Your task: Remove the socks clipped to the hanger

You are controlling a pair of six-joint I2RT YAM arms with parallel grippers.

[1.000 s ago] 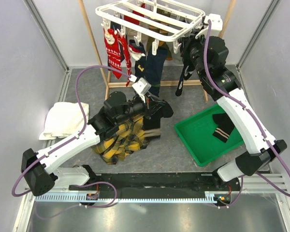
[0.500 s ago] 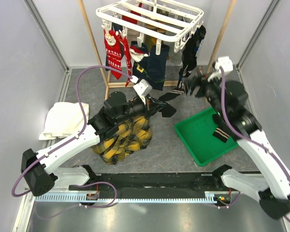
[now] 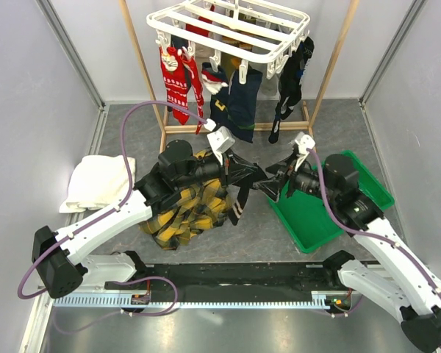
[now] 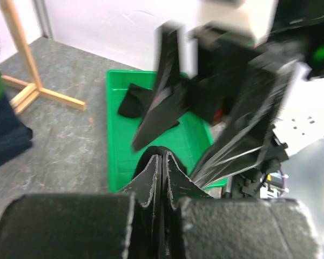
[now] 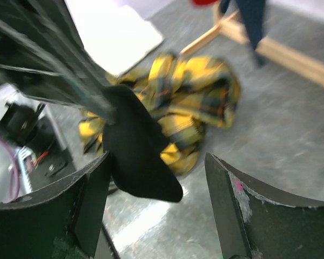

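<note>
Grey tabletop [image 3: 353, 132] between white walls [image 3: 29, 88]; wooden frame [image 3: 145, 73] at upper centre of top view. Hung from it: hanger [image 3: 228, 29], with socks [image 3: 178, 88] clipped below. Red, navy, one black at the right end. Lower right: green tray [image 3: 309, 224]. Left of centre: plaid cloth [image 3: 184, 213]; white towel [image 3: 95, 180] beyond it, toward left edge.

Centre of frame: left claw [image 3: 244, 173] clenched on black sock [image 3: 239, 202], already off the hanger. Long axis of sock running from the pinch down toward bottom of frame, free end loose. Right claw [image 3: 273, 184] just to the right of it, released, jaws wide. Checked in right wrist view: dark lobe of sock between the two fingers, nearer the lower-left one; contact not resolvable.

Judged: handover under way. Right arm nearer the tray, so probably closing on the sock from the right of frame, across its long axis, just as left releases. Risk: sock dropping short of tray if let go early.
</note>
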